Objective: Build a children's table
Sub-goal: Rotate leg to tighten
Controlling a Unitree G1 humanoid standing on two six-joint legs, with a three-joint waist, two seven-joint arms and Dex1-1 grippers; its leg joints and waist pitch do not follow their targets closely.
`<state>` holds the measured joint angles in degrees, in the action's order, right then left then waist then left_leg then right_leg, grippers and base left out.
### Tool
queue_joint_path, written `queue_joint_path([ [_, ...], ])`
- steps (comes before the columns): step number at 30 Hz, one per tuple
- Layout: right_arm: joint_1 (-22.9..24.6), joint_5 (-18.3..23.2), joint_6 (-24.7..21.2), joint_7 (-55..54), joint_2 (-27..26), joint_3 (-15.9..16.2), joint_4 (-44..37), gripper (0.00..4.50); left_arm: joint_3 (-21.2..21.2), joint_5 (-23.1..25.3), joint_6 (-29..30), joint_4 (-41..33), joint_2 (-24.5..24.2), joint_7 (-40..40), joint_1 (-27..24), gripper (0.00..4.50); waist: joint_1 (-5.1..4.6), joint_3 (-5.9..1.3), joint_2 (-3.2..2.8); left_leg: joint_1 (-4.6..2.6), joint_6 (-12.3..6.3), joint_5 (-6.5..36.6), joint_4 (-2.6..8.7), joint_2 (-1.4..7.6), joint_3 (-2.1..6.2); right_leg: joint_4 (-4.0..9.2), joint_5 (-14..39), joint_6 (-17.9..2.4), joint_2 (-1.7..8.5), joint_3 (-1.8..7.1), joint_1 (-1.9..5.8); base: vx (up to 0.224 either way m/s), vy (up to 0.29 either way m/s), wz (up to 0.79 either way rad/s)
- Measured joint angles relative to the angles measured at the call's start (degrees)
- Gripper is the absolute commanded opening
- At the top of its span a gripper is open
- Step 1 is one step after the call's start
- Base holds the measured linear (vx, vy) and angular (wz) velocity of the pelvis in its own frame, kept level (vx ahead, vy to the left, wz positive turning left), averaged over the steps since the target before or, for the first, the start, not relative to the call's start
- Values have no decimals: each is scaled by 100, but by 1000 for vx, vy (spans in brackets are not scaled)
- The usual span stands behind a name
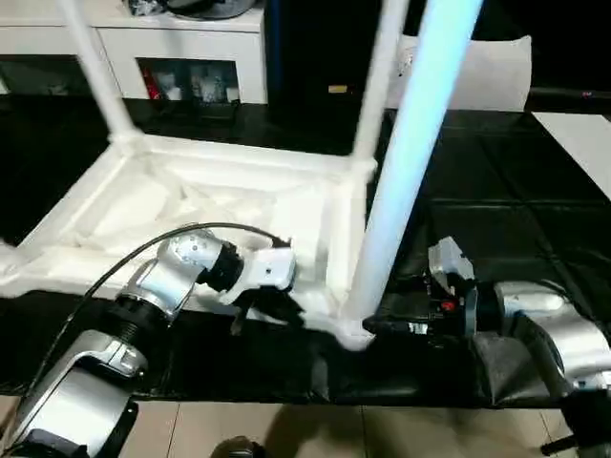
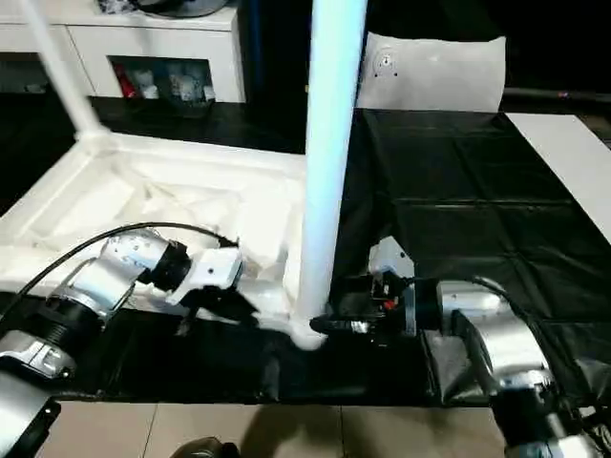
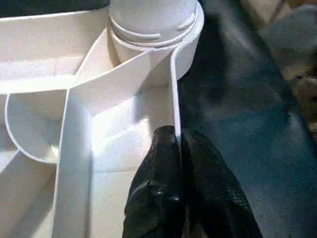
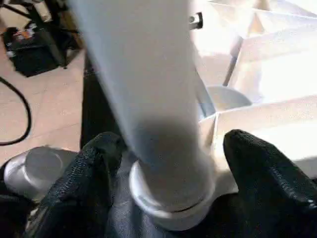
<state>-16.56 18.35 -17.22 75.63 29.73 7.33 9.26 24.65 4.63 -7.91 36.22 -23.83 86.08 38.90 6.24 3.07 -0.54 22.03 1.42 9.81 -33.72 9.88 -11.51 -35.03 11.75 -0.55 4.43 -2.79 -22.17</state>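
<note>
Pinching the upturned tabletop's (image 1: 191,205) side wall, the left hand (image 3: 179,148) steadies it while the right hand (image 4: 166,163), fingers apart, flanks the near corner leg (image 1: 410,162).

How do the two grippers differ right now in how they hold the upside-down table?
The left gripper is shut, pinching a thin rib of the tabletop; the right gripper stands wide, its fingers either side of the near leg at its base. Left reaches over the underside, right comes from outside. Both work at the same corner socket.
</note>
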Motion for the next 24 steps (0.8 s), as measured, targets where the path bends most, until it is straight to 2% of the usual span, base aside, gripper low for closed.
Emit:
queue_joint_path([
  [3, -24, 11, 0, 157, -1, 140, 7, 286, 37, -5, -49, -30, 1, 106, 0, 0, 35, 1, 4, 1, -1, 0, 0, 0, 0, 0, 0, 0, 0, -1, 0, 0, 0, 0],
  [5, -56, 12, -7, 255, -2, 217, 10, 281, 64, -8, -82, -50, 6, 134, 0, 0, 44, 1, 4, 3, -1, 0, 0, 0, 0, 1, 0, 0, 1, -1, 0, 0, 0, 0],
  [13, -106, 131, -96, 462, 12, 249, 9, 210, 88, -21, -134, -50, 28, 203, 0, 0, 50, 0, 9, 2, -1, 0, -2, 0, 0, 0, 0, 0, 1, -2, 1, 0, 0, 0],
  [18, -95, 132, -136, 448, 16, 254, -26, 197, 94, -23, -141, -49, 41, 195, 0, 0, 50, 0, 10, 2, -1, 0, -3, 0, 0, -3, 0, 0, 1, -2, 1, 0, 0, 0],
  [24, 144, 196, -358, 37, -122, 105, -282, 197, 7, -28, 127, -33, 100, 28, 1, 0, 54, -2, 5, -17, 1, -1, -6, 0, 0, -8, -1, -1, 2, -1, 16, 0, 0, 0],
])
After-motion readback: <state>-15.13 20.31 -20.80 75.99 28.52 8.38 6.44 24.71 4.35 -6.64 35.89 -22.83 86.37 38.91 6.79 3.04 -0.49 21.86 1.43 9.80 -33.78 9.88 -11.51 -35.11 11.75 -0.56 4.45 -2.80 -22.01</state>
